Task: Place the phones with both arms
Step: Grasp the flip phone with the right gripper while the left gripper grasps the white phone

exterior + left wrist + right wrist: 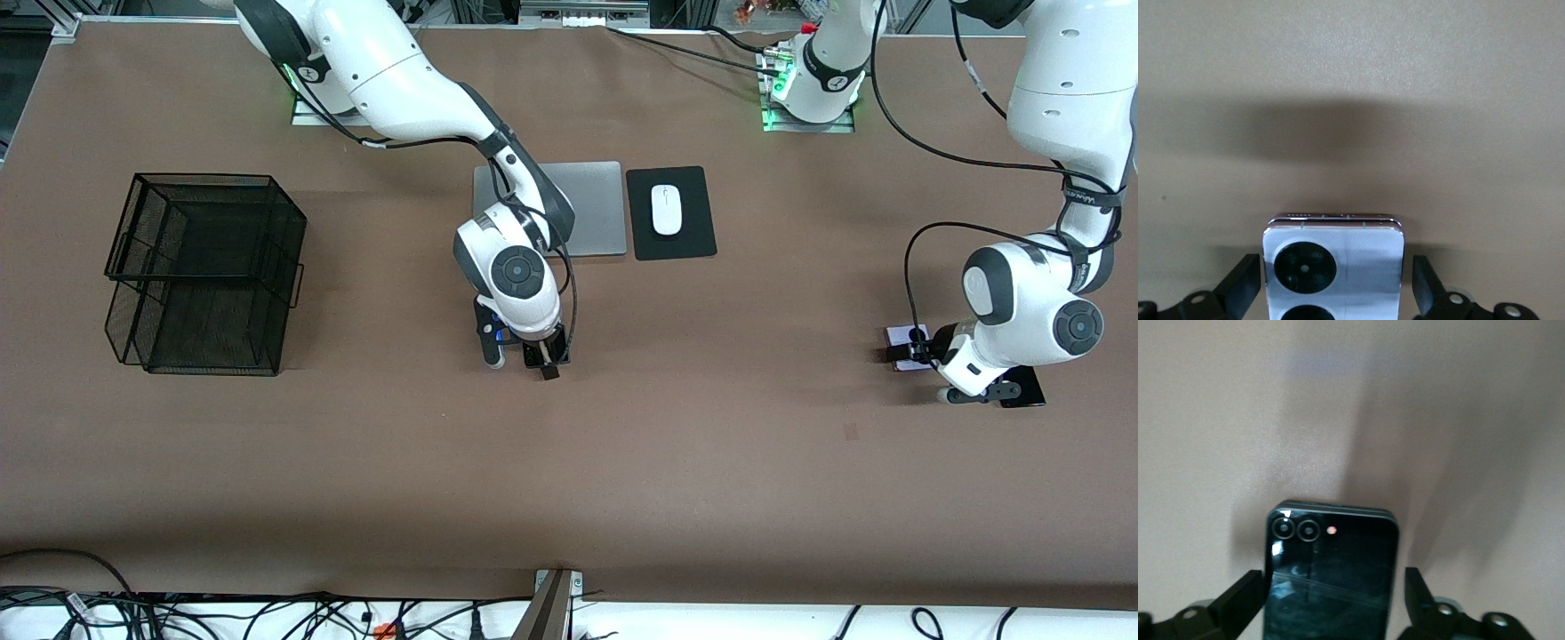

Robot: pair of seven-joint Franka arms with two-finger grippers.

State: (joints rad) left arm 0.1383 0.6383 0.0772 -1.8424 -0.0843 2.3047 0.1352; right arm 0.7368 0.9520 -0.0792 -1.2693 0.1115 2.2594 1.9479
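A small square black flip phone (1331,580) lies flat on the brown table near its middle, nearer to the front camera than the laptop. My right gripper (1333,587) is down over it (536,357), open, one finger on each side and close to its edges. Toward the left arm's end lies a small lavender phone (1338,260) with black lenses. My left gripper (1336,270) is low over this phone (902,338), open, with a gap showing on both sides. A long black slab phone (1029,389) lies beside it, partly hidden under the left arm's wrist.
A black wire-mesh basket (204,267) stands toward the right arm's end. A grey laptop (596,209) lies shut near the arms' bases, and beside it is a white mouse (665,210) on a black pad (695,238). Cables run along the table's near edge.
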